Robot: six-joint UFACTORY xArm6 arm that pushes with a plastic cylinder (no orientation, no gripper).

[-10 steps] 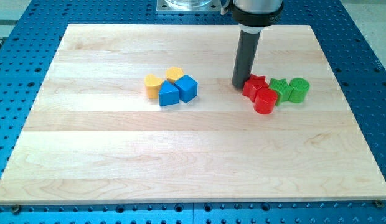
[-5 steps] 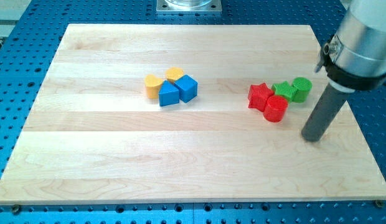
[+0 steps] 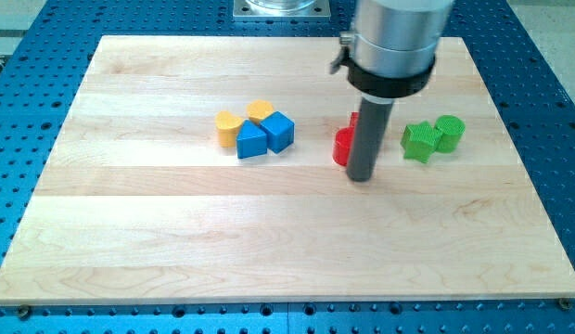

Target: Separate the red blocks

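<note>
Board [image 3: 130,241] of pale wood on blue perforated table [image 3: 19,111]; contents listed from the view's left.

Left of centre: tight cluster of four, all touching or nearly so; yellow block [image 3: 227,126] with rounded outline, yellow block [image 3: 261,110] behind it, blue triangular block [image 3: 251,142], blue cube [image 3: 279,131]; no part in the task.

Right of centre: two red blocks, largely hidden behind the rod; red block [image 3: 343,147] showing at the rod's left edge, a sliver of second red block [image 3: 354,121] just above it; shapes not readable, contact between the two not readable.

My tip [image 3: 362,177] down on the board, just beside and below the red pair; no fingers fitted, so nothing to open, close or grip; pushing only.

Further right: green star block [image 3: 418,140] touching green round block [image 3: 448,132]; well apart from the red pair.

Handling, judged: small, rigid, light plastic; likely to slide easily and spin under off-centre contact; recommended contact in the seam between the reds, low on one flank.
</note>
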